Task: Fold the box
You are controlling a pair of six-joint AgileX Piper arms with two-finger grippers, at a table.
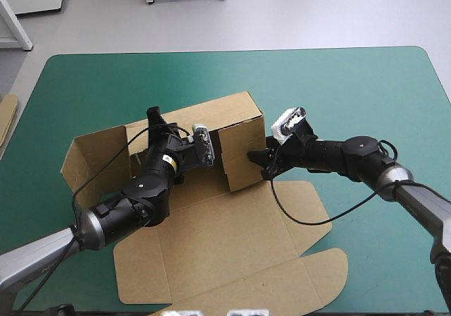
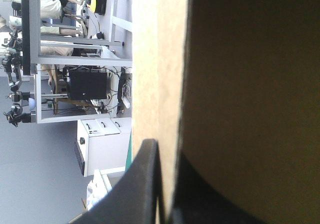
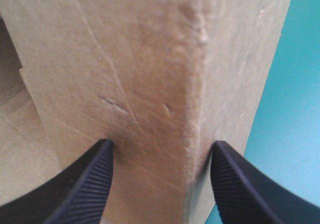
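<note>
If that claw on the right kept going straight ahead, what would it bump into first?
The box: its raised corner stands directly ahead, between the right gripper's open fingers, touching or nearly so.

I see the table (image 1: 352, 83), its teal-green cover showing wide along the far edge and right side. The brown box (image 1: 232, 249) rests on it around the middle, walls raised, its flat lid reaching the near edge. More board (image 1: 7, 115) shows at the left edge.
</note>
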